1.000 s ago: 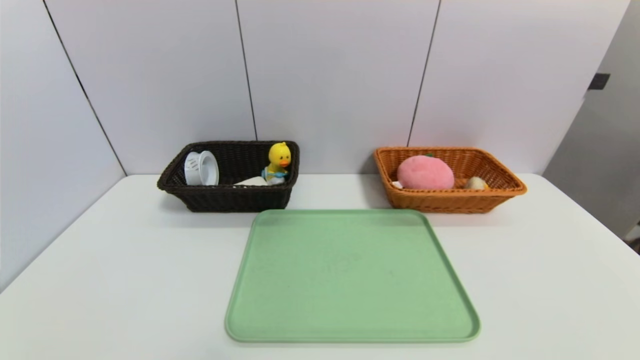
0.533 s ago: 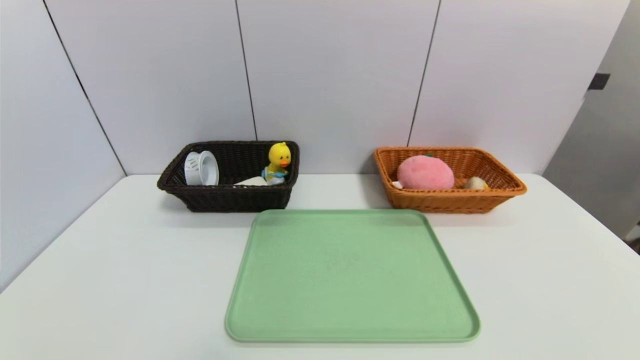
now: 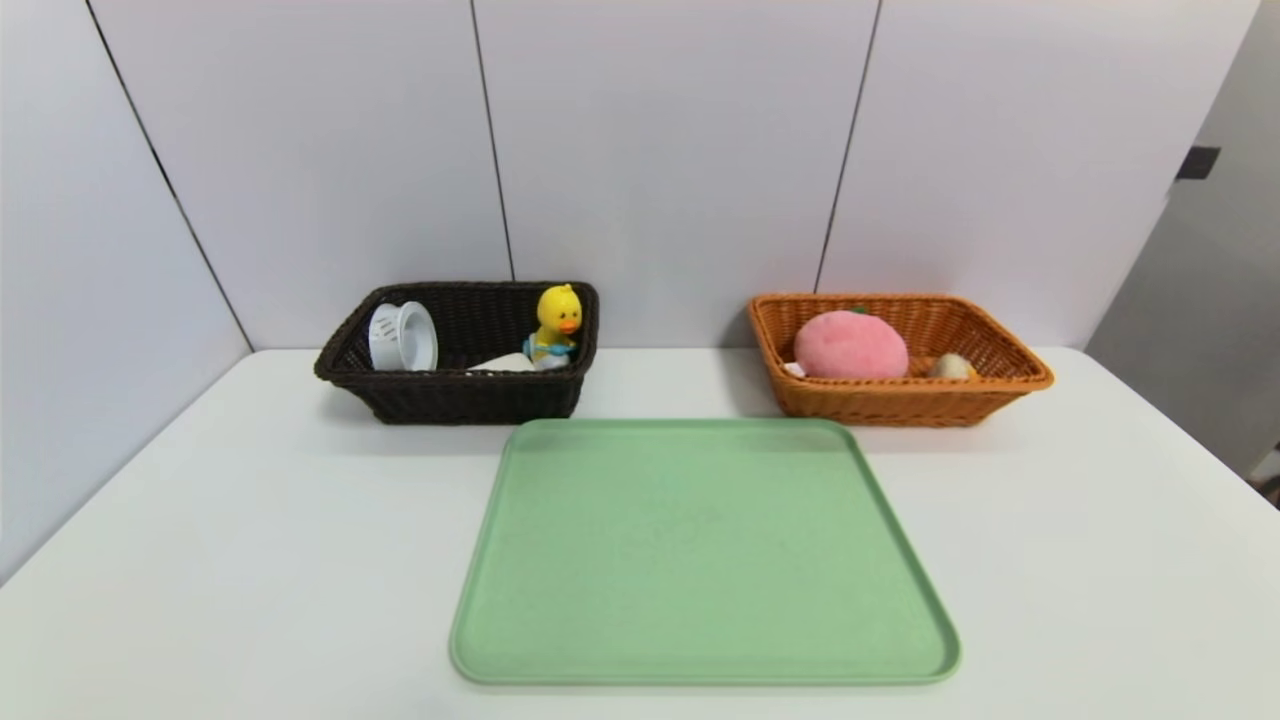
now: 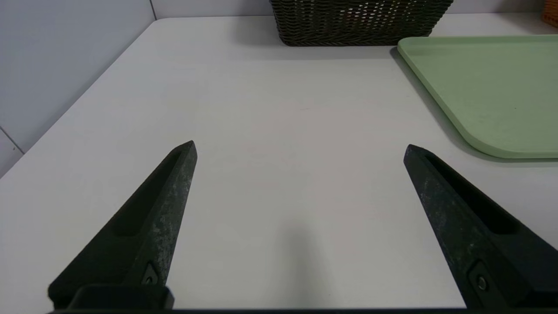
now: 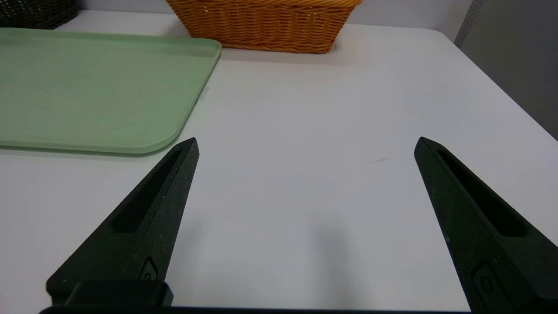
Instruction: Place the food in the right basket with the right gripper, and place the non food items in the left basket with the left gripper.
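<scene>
The yellow duck (image 3: pixel 559 311) sits upright in the dark basket (image 3: pixel 478 400), left of centre in the upper half of the head view, with its head above the rim. A knock from the left gripper (image 4: pixel 300 142) could tip it, should that arm reach in again. The white round container (image 3: pixel 404 338) lies on its side at the same basket's left end; being round, it might roll if the basket were bumped. A pale item (image 3: pixel 504 363) between them is mostly hidden by the front wall, so I cannot tell what it is.

In the orange basket (image 3: pixel 880 403), upper right of the frame, rest the pink plush (image 3: pixel 851 346) and a small beige item (image 3: pixel 951 367). The plush bulges high and could be dragged by a careless pass of the right gripper (image 5: pixel 307 140).

The green tray (image 3: pixel 700 550) at centre is bare, so sorting looks finished. Both grippers are spread wide and hold nothing, above the white counter (image 3: pixel 250 560); lowering them needlessly could scrape it or catch the tray's edge.
</scene>
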You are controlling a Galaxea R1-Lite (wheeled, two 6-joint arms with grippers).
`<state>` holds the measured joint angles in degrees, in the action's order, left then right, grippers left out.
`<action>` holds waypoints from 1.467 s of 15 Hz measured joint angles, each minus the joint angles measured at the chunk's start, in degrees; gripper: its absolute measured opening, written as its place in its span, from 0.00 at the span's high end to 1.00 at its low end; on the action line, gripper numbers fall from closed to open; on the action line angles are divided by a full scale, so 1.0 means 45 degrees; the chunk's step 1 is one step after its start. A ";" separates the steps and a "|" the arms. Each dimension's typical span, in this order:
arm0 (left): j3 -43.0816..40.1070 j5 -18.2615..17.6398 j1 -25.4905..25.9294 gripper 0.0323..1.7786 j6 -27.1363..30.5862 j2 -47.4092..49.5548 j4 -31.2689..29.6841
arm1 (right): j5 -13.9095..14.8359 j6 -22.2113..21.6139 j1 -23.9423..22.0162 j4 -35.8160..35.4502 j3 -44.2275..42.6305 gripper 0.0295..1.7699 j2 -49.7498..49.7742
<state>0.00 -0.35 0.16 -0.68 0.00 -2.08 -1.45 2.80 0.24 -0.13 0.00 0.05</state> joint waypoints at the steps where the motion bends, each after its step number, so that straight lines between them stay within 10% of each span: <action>1: 0.0000 0.0000 0.0000 0.05 0.0000 0.0000 0.0000 | 0.0019 -0.0014 0.0005 -0.0019 0.0000 0.03 0.0000; 22: 0.0000 0.0000 0.0000 0.05 0.0005 0.0000 0.0000 | 0.0322 -0.0954 0.0005 -0.0038 0.0000 0.03 0.0000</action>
<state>0.00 -0.35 0.16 -0.66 0.00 -2.08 0.00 -1.49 0.27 -0.30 0.00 0.05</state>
